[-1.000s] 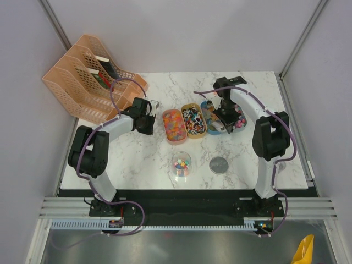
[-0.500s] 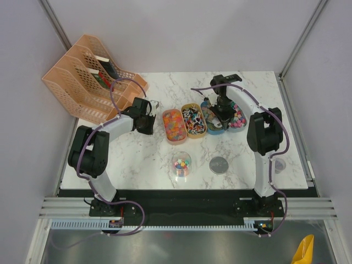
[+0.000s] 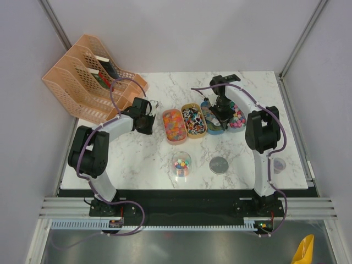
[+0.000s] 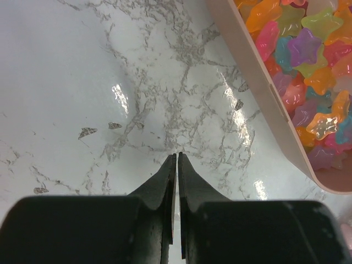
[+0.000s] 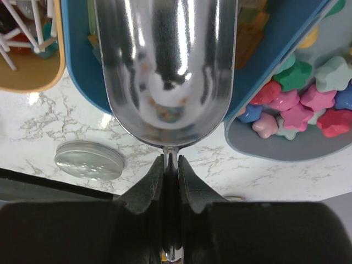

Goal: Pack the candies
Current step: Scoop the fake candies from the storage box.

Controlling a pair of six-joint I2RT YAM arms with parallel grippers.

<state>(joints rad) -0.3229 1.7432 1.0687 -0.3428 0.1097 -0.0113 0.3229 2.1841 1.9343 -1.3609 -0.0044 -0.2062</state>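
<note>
Both reach forward: left hand (image 4: 177, 157) pinched shut, right hand (image 5: 171, 159) clamped on the thin handle of a scoop (image 5: 168, 71)

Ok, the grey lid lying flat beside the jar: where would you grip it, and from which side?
Probably by its rim, coming straight down from above. The lid is a low round disc lying flat on the table, so only its edge offers opposing faces. Set the jaws wider than the disc, one on each side.

White marble table (image 3: 143, 159): peach file rack (image 3: 82, 77) on far-left corner, four oval trays (image 3: 192, 104) in a row mid-desk, clear round jar (image 3: 181, 164) near front edge centre, grey lid (image 3: 219, 164) just right of it, small clear item (image 3: 279, 163) near right edge.
</note>
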